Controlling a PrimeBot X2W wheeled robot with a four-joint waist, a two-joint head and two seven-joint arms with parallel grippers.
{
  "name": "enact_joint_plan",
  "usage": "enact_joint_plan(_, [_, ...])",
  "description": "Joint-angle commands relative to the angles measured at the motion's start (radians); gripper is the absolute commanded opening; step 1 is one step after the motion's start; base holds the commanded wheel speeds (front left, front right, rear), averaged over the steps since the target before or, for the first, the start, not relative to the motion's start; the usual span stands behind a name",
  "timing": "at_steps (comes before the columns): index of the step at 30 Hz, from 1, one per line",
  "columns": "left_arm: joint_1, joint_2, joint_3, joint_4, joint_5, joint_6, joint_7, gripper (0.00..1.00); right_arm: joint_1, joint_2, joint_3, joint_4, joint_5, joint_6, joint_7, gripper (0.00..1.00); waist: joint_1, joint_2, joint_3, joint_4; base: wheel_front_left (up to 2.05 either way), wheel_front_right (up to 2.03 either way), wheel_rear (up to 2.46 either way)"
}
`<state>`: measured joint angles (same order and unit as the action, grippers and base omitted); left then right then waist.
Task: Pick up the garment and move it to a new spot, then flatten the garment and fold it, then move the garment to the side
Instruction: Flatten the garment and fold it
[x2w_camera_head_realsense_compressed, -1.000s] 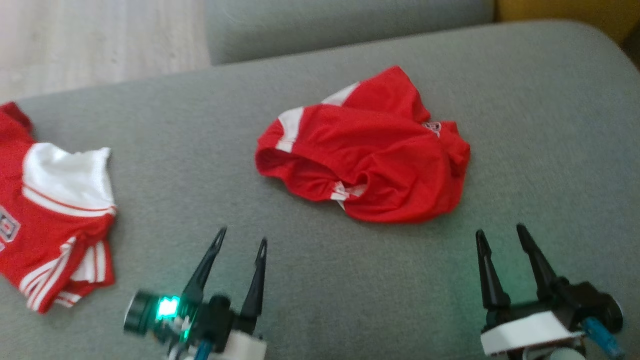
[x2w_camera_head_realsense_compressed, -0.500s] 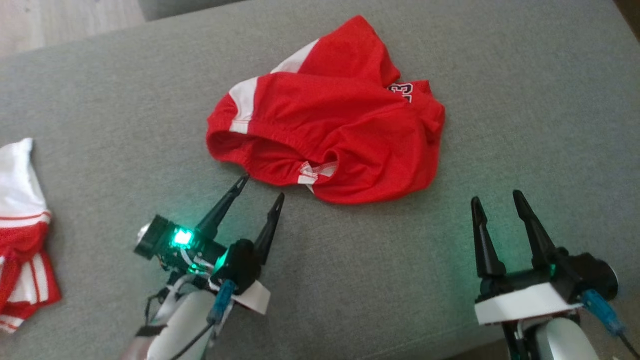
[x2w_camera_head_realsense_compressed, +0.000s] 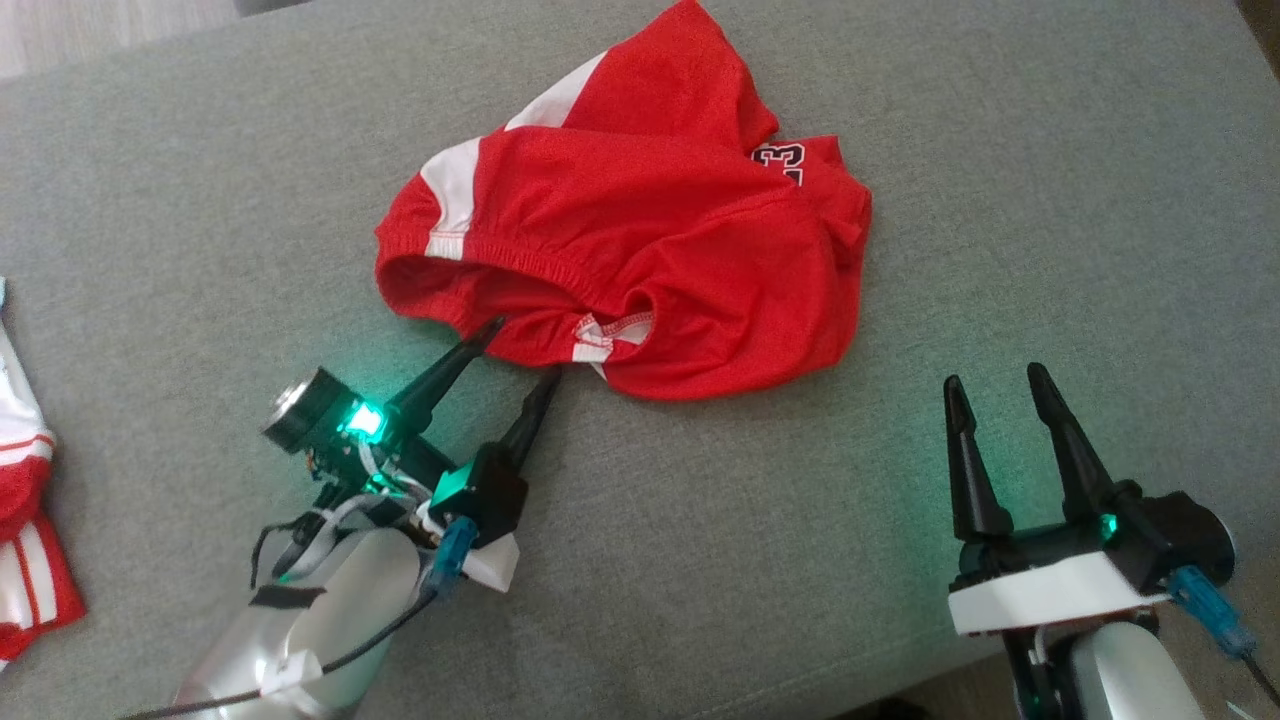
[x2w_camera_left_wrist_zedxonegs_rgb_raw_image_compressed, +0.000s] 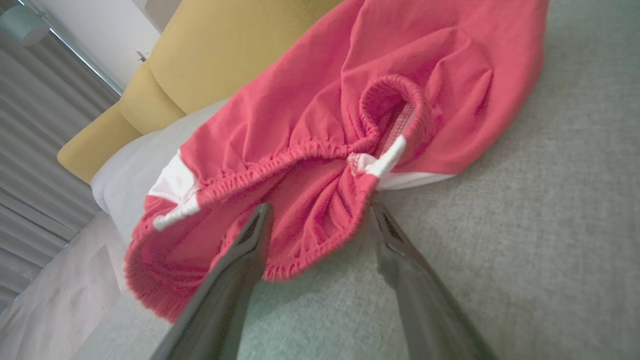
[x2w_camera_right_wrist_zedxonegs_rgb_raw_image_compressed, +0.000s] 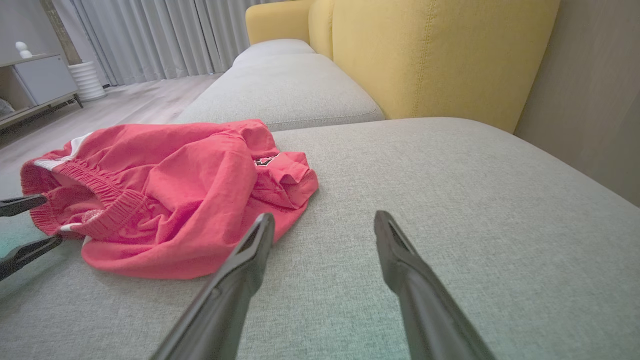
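Since the red shorts (x2w_camera_head_realsense_compressed: 640, 240) are bunched up around the middle of the grey sofa cushion (x2w_camera_head_realsense_compressed: 700, 560), a bit toward its far edge, they're nowhere near flat. The waistband gapes toward the near edge, the white side panels are showing, and a number patch peeks out on the right side. The left gripper (x2w_camera_head_realsense_compressed: 523, 347) has its fingers spread and sits right at that waistband. One tip looks to be touching the elastic hem, the other is just beside the white seam, nothing pinched. The right gripper (x2w_camera_head_realsense_compressed: 992, 376) is spread wide too and holds nothing. It's over bare cushion toward the near right corner, near the shorts but apart from them. Another red-and-white garment (x2w_camera_head_realsense_compressed: 25, 560) lies at the cushion's left edge, and a yellow backrest (x2w_camera_right_wrist_zedxonegs_rgb_raw_image_compressed: 425, 55) sits off past the far side.
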<state>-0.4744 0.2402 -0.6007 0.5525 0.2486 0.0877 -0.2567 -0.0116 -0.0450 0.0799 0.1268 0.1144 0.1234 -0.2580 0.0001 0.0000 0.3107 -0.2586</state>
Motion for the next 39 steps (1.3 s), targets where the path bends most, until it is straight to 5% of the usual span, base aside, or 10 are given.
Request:
enact_joint_plan(1, [-0.047, 0.025, 0.016, -0.018, 0.009, -0.001, -0.005, 1.0, -0.023, -0.005, 0.022, -0.028, 0.004, 0.007, -0.004, 1.0, -0.0001, 0.0, 0.005, -0.003, 0.0, 0.0, 0.0])
enact_joint_plan(14, [-0.113, 0.036, -0.07, -0.001, 0.015, -0.037, -0.005, 1.0, -0.036, -0.005, 0.033, -0.021, 0.02, 0.007, -0.004, 1.0, -0.0001, 0.0, 0.027, -0.03, 0.0, 0.0, 0.0])
enact_joint_plan(15, [-0.116, 0.039, -0.078, -0.003, 0.017, -0.038, -0.005, 0.75, -0.036, -0.005, 0.033, -0.021, 0.021, 0.007, -0.004, 1.0, -0.0001, 0.0, 0.026, -0.032, 0.0, 0.0, 0.0])
enact_joint_plan(16, [-0.116, 0.041, -0.084, -0.001, 0.017, -0.043, -0.005, 0.25, -0.036, -0.005, 0.033, -0.021, 0.021, 0.007, -0.004, 1.0, -0.0001, 0.0, 0.025, -0.034, 0.0, 0.0, 0.0])
enact_joint_plan(17, [-0.116, 0.043, -0.091, 0.005, 0.014, -0.053, -0.005, 0.0, -0.035, -0.005, 0.033, -0.02, 0.022, 0.007, -0.004, 1.0, -0.0001, 0.0, 0.024, -0.036, 0.0, 0.0, 0.0])
enact_joint_plan(22, [-0.127, 0.038, -0.126, -0.016, -0.005, -0.105, -0.005, 0.0, -0.032, -0.005, 0.037, -0.014, 0.026, 0.007, -0.004, 1.0, -0.0001, 0.0, 0.006, -0.045, 0.0, 0.0, 0.0])
enact_joint_plan(26, [-0.151, -0.002, -0.15, -0.069, -0.09, -0.19, -0.003, 0.0, -0.025, -0.005, 0.043, -0.008, 0.031, 0.007, -0.004, 1.0, -0.0001, 0.0, -0.025, -0.051, 0.0, 0.0, 0.0])
enact_joint_plan(30, [-0.261, -0.066, -0.217, -0.155, -0.321, -0.217, 0.073, 0.0, -0.018, -0.005, 0.068, 0.001, 0.039, 0.007, -0.004, 1.0, -0.0001, 0.0, -0.074, -0.075, 0.0, 0.0, 0.0])
enact_joint_plan(39, [-0.577, -0.057, -0.243, -0.299, -0.727, -0.218, 0.187, 0.0, 0.005, -0.005, 0.084, 0.005, 0.045, 0.007, -0.004, 1.0, -0.0001, 0.0, -0.139, -0.097, 0.0, 0.0, 0.0])
